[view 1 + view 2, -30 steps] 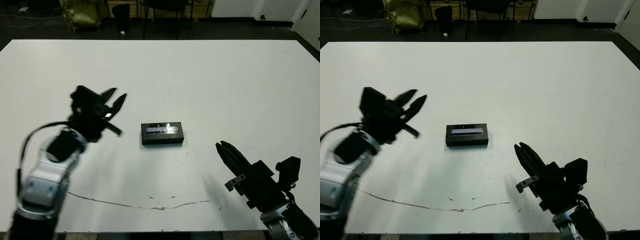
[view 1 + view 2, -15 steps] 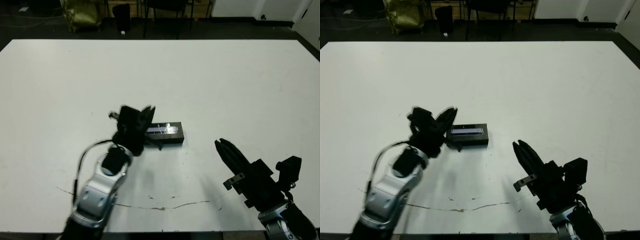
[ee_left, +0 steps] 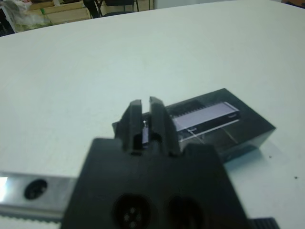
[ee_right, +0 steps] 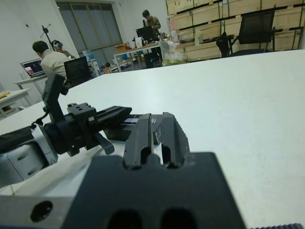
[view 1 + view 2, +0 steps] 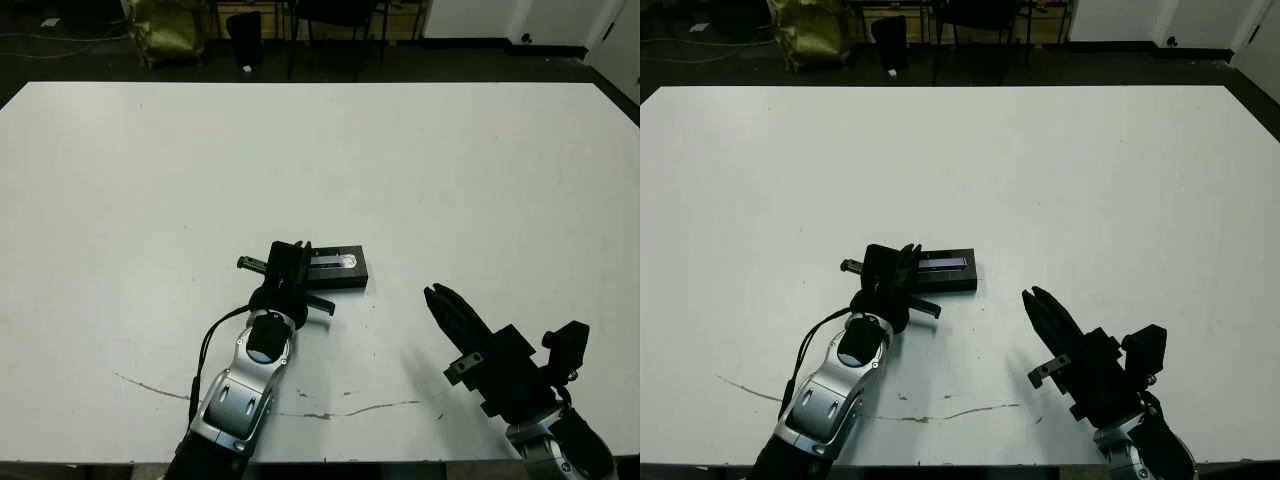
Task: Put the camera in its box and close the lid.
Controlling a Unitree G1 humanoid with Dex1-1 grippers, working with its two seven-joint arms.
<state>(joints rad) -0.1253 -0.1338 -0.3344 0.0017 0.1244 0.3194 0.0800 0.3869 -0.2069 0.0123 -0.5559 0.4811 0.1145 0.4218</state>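
Lid (image 5: 334,268) with its shiny bluish-grey strip on top lies flat near the middle of the white surface (image 5: 450,170), long side running left to right. Box and camera not visible in any view; whether they sit under the lid cannot be told

Left tool (image 5: 296,262) sits at the lid's left end, low over the surface, arm reaching in from the near edge. In the left wrist view its two black fingers (image 3: 159,121) stand almost together, only a thin slit between them, nothing gripped. Tips are right at the lid's left end, seemingly touching or just beside it; actual contact cannot be told

Right tool (image 5: 441,303) is to the right of the lid and nearer the front edge, well apart from it, tips pointing away from the robot toward the left. Right wrist view shows its fingers (image 4: 171,133) closed to a narrow seam, holding nothing

A thin dark crack-like line (image 5: 330,412) runs across the surface near the front edge

Right wrist view: three people (image 4: 50,59) at desks in the room beyond the surface
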